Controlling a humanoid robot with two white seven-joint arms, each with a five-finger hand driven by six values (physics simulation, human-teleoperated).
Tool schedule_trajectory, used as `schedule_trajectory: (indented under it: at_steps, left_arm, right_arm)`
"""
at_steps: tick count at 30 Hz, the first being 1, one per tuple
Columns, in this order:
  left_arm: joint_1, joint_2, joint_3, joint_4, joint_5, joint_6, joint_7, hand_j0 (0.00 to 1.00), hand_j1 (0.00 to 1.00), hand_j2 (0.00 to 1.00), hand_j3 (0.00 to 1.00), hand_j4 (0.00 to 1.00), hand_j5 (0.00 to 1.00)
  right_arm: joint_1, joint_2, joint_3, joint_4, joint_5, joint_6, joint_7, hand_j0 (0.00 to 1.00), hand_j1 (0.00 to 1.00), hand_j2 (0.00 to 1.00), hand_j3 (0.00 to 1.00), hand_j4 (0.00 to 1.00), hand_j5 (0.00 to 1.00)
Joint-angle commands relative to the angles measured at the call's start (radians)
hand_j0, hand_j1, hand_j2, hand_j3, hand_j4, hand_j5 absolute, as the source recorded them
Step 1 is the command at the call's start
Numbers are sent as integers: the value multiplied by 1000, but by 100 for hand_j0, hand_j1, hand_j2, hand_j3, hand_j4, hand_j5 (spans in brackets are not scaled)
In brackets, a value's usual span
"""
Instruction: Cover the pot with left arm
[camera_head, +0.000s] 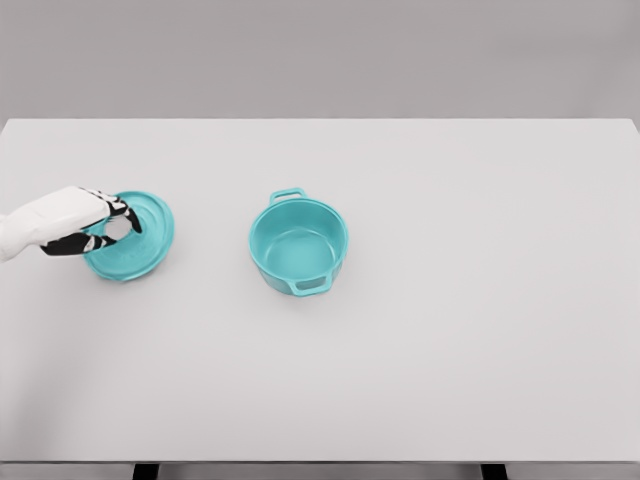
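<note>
Pot-covering is at the grasp stage: the left hand (88, 222) lies over the teal lid (130, 236), fingers (118, 212) curled inward around the centre where a knob would sit; whether they have closed on it cannot be confirmed. The lid looks flat on the white table (450, 350), directly beneath the hand. Well away from the hand, on the side its fingertips point toward, stands the open teal pot (299, 243), upright, empty, one handle nearer the robot, one farther. Recommended practice: secure a firm pinch at the lid's centre before lifting, keep the lid level in transit, align rim to rim above the pot, lower squarely. Right arm not visible
</note>
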Motion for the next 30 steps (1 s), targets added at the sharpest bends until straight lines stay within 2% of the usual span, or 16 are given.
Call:
schedule_trajectory:
  at_steps: [1, 24, 30]
  left_arm:
    - [0, 1, 6, -17, 7, 3, 0, 55, 55, 55, 55, 55, 55]
    - [0, -2, 4, -210, 10, 3, 0, 55, 55, 55, 55, 55, 55]
    - [-8, -3, 3, -224, 57, 3, 0, 55, 55, 55, 55, 55, 55]
  right_arm:
    - [-2, 0, 0, 2, 0, 0, 0, 100, 100, 100, 100, 100, 100]
    - [-2, 0, 0, 0, 0, 0, 0, 100, 100, 100, 100, 100, 100]
    - [0, 0, 0, 2, 0, 0, 0, 100, 100, 100, 100, 100, 100]
